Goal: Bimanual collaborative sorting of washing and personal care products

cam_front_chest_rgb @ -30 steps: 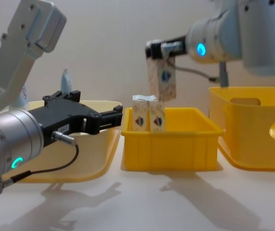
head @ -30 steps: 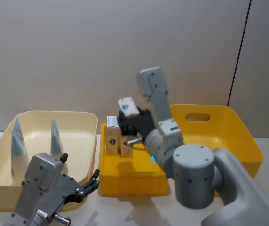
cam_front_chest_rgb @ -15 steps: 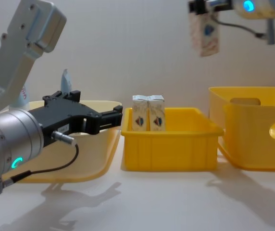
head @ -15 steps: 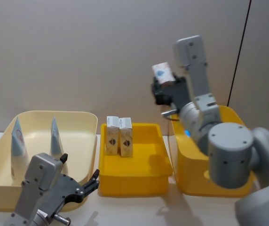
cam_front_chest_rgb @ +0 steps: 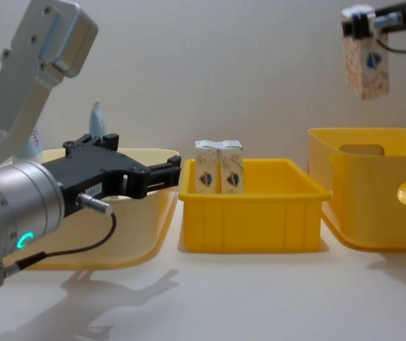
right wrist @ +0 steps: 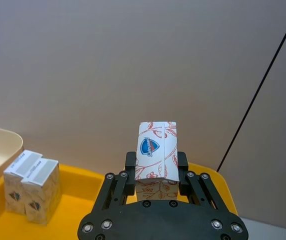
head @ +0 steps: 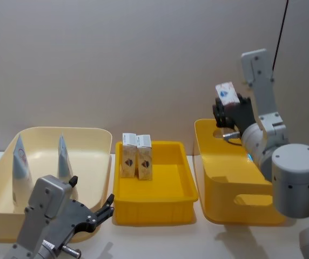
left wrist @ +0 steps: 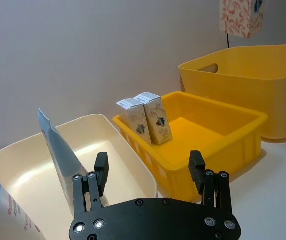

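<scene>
My right gripper [head: 226,109] is shut on a white carton [head: 227,94] with a blue-red emblem and holds it in the air over the back of the large yellow bin [head: 222,181]. The right wrist view shows that carton [right wrist: 157,149] upright between the fingers. Two more cartons [head: 136,156] stand side by side at the back left of the small yellow tray [head: 154,209]. Two white squeeze tubes [head: 20,160] [head: 62,155] stand on end in the cream bin [head: 92,134]. My left gripper [head: 92,190] is open and holds nothing, low in front of the cream bin.
The three containers stand in a row on the white table [cam_front_chest_rgb: 260,298]: cream bin on the left, small yellow tray in the middle, large yellow bin on the right. A grey wall [head: 116,59] rises close behind them.
My right gripper has carried the carton up from over the small yellow tray and to the right, over the large yellow bin. The left arm has not moved.
</scene>
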Robot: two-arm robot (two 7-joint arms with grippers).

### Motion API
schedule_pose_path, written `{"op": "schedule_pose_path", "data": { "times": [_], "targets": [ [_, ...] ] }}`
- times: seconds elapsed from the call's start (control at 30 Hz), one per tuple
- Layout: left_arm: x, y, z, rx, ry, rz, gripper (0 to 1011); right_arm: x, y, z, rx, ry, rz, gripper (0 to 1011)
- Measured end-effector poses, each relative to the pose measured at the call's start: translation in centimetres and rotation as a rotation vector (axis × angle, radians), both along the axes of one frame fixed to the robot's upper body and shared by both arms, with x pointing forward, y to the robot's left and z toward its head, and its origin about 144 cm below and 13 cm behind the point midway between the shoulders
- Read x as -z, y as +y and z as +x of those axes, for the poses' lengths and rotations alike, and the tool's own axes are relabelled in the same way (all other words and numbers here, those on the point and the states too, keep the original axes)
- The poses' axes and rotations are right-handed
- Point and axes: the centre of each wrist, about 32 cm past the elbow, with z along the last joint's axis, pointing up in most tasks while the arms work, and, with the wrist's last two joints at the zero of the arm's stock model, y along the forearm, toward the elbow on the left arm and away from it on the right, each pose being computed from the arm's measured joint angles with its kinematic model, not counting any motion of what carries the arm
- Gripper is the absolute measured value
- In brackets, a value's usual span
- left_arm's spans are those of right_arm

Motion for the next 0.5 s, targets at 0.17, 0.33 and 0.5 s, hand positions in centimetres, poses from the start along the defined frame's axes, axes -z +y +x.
{"op": "schedule_pose_path", "data": {
  "times": [0.17,0.33,0.5],
  "targets": [
    [0.0,0.0,0.0,0.0,0.0,0.0,1001,1.0,-0.5,0.7,0.001,0.056,0.011,453],
    [0.0,0.0,0.0,0.0,0.0,0.0,1001,2.1,-0.6,1.9,-0.005,0.115,0.037,454],
    [0.0,0.0,0.0,0.0,0.0,0.0,1001,2.9,-0.5,3.0,-0.001,0.151,0.054,453]
  ]
}}
